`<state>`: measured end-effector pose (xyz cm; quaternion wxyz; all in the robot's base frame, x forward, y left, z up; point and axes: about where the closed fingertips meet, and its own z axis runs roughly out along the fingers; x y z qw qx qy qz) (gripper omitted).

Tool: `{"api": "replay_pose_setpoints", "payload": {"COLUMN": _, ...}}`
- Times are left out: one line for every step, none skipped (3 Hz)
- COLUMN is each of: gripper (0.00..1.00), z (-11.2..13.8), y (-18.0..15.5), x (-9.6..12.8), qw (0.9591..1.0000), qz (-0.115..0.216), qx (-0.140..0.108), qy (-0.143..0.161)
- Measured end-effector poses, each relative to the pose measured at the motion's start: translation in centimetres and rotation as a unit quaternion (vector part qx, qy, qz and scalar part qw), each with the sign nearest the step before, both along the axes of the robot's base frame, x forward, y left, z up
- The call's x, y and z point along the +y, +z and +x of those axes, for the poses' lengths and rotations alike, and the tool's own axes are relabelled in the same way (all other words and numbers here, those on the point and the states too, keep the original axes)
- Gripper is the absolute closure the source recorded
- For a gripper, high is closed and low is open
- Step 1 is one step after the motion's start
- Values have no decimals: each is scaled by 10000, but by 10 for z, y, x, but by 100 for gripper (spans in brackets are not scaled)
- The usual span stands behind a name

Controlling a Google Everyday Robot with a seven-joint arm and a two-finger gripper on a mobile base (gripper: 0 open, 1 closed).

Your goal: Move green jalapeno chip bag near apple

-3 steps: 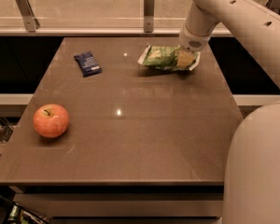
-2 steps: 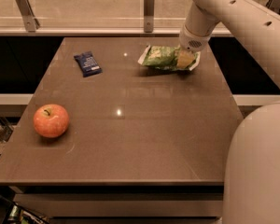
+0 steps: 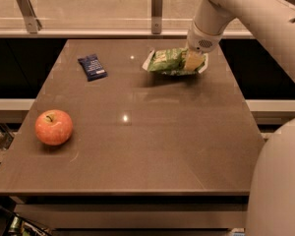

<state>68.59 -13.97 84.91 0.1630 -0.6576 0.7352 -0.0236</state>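
Green jalapeno chip bag (image 3: 168, 61): right end sits in the jaws and the rest sticks out to their left. There's a shadow under it, so it might be a bit off the surface, can't swear to that.
Table (image 3: 152, 146): flat brown top with loads of bare room between the jaws and the apple, basically the whole middle. The right edge is near the jaws and the far edge is close behind them, with a dark drop past the right one. Drift that way and the bag goes overboard.
Arm (image 3: 246, 9): comes in from above and to the right of the jaws. Swinging toward the near left looks unobstructed to me.
Back rail (image 3: 157, 9): posts and a glass panel behind the jaws, past the far edge. Only an issue if the lift goes backward.
Gripper (image 3: 194, 61): jaws look clenched on the bag's right end. Pinching crinkly foil by one end is my main worry, since it could slip out mid-carry or flop and drag.
Apple (image 3: 53, 127): far off to the jaws' left and toward the near side, close to the left edge. It's round, so a bump from the bag could roll it off. I'd set down short of it.
Dark-blue packet (image 3: 92, 66): left of the jaws, well apart. A straight diagonal to the apple should pass on its near side, but a low wide sweep might clip it.
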Motion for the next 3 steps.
{"api": "replay_pose_setpoints", "payload": {"gripper": 100, "z": -14, "y": 14, "x": 10, "qw": 9999, "qz": -38, "qx": -30, "qy": 98}}
{"api": "replay_pose_setpoints", "payload": {"gripper": 100, "z": -31, "y": 26, "x": 20, "qw": 9998, "qz": -64, "qx": -97, "qy": 130}}
{"api": "replay_pose_setpoints", "payload": {"gripper": 100, "z": -53, "y": 36, "x": 31, "qw": 9997, "qz": -113, "qx": -159, "qy": 111}}
